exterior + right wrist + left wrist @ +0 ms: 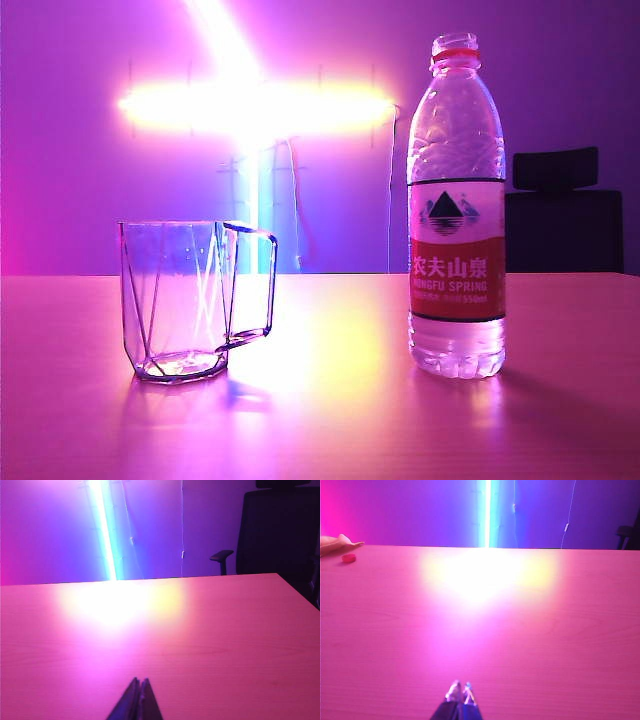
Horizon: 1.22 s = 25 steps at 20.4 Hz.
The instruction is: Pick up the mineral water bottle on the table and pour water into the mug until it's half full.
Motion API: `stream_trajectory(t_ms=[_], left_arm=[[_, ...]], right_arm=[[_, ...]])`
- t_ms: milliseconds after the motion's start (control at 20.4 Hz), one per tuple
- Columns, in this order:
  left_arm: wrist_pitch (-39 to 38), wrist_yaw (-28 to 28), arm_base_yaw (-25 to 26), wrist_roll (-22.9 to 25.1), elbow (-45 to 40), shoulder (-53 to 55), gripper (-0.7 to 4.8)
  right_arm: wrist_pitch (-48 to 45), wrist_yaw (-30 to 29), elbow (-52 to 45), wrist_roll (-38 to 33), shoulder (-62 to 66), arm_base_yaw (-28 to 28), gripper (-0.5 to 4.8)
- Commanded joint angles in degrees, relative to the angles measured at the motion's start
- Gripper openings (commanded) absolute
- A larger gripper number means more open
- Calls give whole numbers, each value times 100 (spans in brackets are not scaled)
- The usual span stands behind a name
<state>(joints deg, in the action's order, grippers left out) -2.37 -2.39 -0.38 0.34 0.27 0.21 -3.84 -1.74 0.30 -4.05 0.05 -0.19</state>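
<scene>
In the exterior view the mineral water bottle stands upright on the right of the table, uncapped, with a red neck ring and a white-and-red label. To its left stands the mug, clear and faceted, its squared handle towards the bottle. No arm shows in that view. My left gripper is shut over bare tabletop in the left wrist view, fingertips together with nothing between them. My right gripper is shut too, over bare table in the right wrist view. Neither wrist view shows the bottle or the mug.
A small red cap lies near the table's far edge in the left wrist view, beside a pale object. A dark office chair stands beyond the table's corner. Bright light strips glare on the back wall and off the tabletop.
</scene>
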Motion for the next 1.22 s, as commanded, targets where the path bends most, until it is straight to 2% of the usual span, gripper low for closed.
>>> stream_trajectory(t_ms=[49, 342, 489, 538, 587, 636, 685, 734, 783, 881, 930, 1027, 1076, 1174, 1223], left_arm=[[72, 2, 4, -15, 24, 13, -2], [72, 2, 0, -15, 24, 13, -2], [74, -68, -369, -15, 24, 74, -2], [79, -66, -597, -15, 24, 153, -2], [72, -63, -1130, -15, 24, 269, -2], [72, -63, -1416, -15, 24, 306, -2], [68, -61, -2129, -15, 24, 339, -2], [74, -44, -2535, -15, 24, 339, -2], [72, -35, -3154, -15, 24, 339, -2], [74, 15, -3764, -15, 24, 348, -2], [72, 24, -4122, -15, 24, 365, -2], [74, 24, -4476, -15, 24, 367, -2], [74, 26, -4544, -15, 24, 367, -2], [72, 11, -4638, -15, 22, 361, -2], [74, 2, -4680, -15, 22, 358, -2]], right_arm=[[-85, 15, -24, -22, -9, 2, -6], [-85, 13, -24, -22, -9, 2, -6], [-109, -118, -24, -310, -9, 9, -6], [-118, -177, -24, -461, -9, 9, -6], [-118, -387, -15, -723, -9, 13, -5], [-118, -553, -11, -861, -7, 13, -5], [-114, -791, -4, -1110, -7, 15, -5], [-111, -933, -2, -1307, -7, 13, -5], [-105, -1167, 11, -1598, -4, 15, -5], [98, -1379, 116, -1853, 9, 22, -5], [531, -1381, 295, -1860, 15, 72, -5], [1357, -1338, 680, -1703, 20, 232, -4], [1543, -1344, 800, -1609, 22, 308, 11], [1705, -1338, 1056, -1493, 94, 629, 180], [1683, -1340, 1080, -1355, 236, 837, 290]])
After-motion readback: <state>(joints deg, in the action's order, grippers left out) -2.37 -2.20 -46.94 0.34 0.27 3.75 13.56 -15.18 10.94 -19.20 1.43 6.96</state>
